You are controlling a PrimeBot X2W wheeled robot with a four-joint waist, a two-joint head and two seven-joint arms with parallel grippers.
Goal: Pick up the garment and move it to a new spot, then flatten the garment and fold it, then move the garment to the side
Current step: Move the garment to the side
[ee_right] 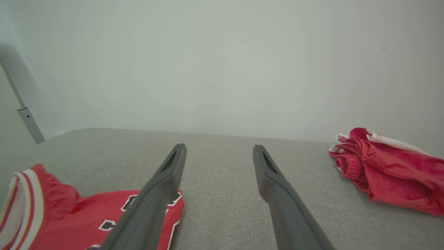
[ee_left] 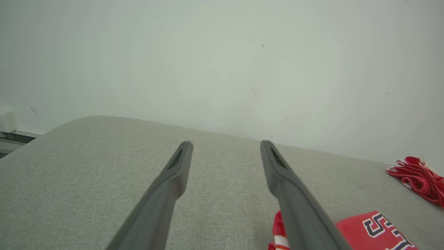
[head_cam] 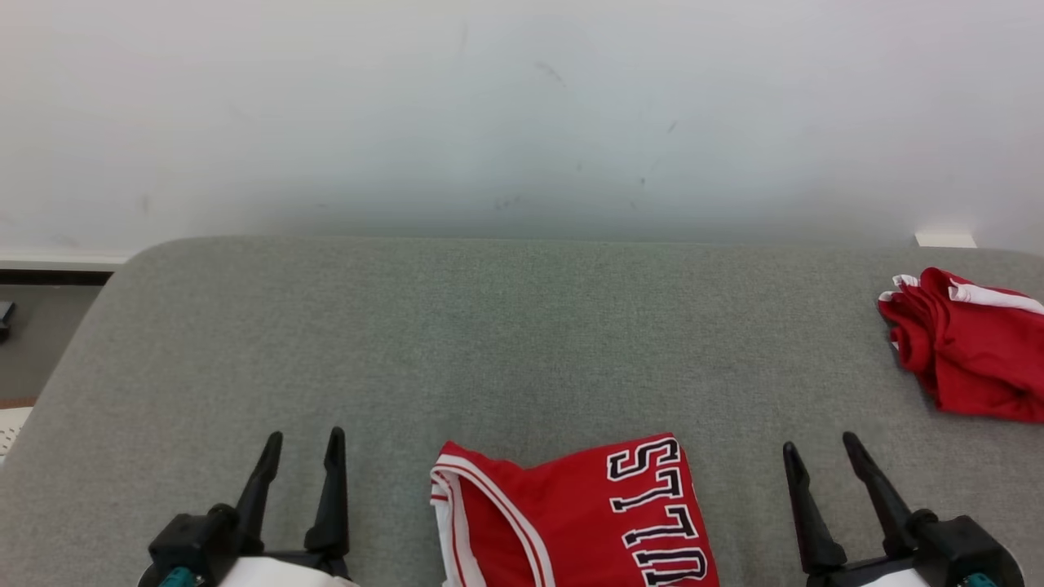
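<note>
A red jersey point(head_cam: 571, 514) with white trim and dark lettering lies folded at the near edge of the grey fabric surface point(head_cam: 489, 326), between my two grippers. It also shows as the jersey point(ee_left: 367, 229) and the jersey point(ee_right: 86, 215) in the wrist views. A second red garment point(head_cam: 971, 350) with white trim lies crumpled at the far right, seen too as the garment point(ee_left: 419, 178) and the garment point(ee_right: 392, 173). My left gripper point(head_cam: 306, 434) point(ee_left: 226, 143) hovers open left of the jersey. My right gripper point(head_cam: 820, 442) point(ee_right: 219, 146) is open to its right. Neither holds anything.
A pale wall point(head_cam: 522, 122) rises right behind the padded surface. The surface's rounded left corner point(head_cam: 139, 253) drops to the floor point(head_cam: 41, 342). A small white block point(head_cam: 944, 239) sits at the wall on the far right.
</note>
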